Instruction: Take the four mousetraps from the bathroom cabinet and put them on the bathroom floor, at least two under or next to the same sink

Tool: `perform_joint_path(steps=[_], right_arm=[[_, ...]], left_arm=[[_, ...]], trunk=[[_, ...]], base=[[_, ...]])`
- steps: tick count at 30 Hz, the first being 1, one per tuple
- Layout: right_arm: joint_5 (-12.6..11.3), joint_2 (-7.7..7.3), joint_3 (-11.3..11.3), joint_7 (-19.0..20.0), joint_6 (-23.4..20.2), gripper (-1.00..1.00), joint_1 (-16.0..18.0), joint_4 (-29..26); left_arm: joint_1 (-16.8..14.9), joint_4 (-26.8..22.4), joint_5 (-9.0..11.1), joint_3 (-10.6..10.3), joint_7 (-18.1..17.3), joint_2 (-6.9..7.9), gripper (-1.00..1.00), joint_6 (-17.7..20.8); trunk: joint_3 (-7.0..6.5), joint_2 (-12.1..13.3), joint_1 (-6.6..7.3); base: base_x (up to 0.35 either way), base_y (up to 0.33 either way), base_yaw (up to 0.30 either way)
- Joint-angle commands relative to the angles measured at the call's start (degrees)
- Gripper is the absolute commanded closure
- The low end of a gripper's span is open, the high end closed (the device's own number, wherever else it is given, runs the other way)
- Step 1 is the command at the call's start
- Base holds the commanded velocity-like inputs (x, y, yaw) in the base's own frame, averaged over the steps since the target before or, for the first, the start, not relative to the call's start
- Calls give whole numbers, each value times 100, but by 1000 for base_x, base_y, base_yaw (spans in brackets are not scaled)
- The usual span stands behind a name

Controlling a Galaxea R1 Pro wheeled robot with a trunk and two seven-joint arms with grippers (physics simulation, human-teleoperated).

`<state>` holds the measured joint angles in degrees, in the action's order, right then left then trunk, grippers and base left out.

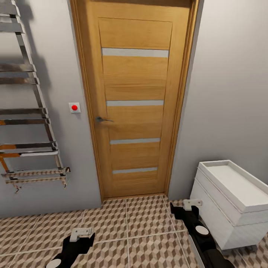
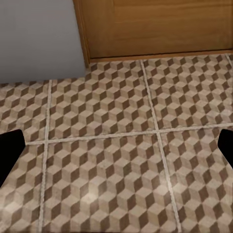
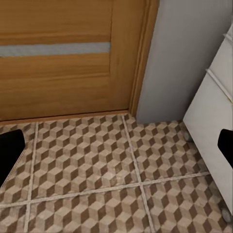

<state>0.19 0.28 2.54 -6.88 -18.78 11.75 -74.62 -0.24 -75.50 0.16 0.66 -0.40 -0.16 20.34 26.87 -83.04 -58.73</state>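
The mousetraps, the cabinet and the bathroom sink are out of view. The bathroom floor with its brown, beige and white cube pattern spreads in front of me. My left gripper hangs low over it at the bottom left, open, with bare tiles between its dark fingertips. My right gripper hovers over the floor beside the white drawer unit, open too, and nothing lies between its fingers.
A shut wooden door with a lever handle stands straight ahead. A chrome towel rail hangs on the left wall, with a red button beside it. A low white tray-topped drawer unit stands at the right.
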Motion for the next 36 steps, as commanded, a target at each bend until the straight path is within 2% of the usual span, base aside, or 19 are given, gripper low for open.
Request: perform_joint_path(steps=[1,36], right_arm=[[1,-1,10,-32,-34,-100,3,-9],[5,-5,16,-32,-30,-100,3,-2]], left_arm=[[-3,-10,1,4,-4,-2,-100,31],[-3,-14,1,4,-4,-2,-100,23]], trunk=[[6,-4,0],[6,-4,0]], base=[[0,0,259],[0,0,259]])
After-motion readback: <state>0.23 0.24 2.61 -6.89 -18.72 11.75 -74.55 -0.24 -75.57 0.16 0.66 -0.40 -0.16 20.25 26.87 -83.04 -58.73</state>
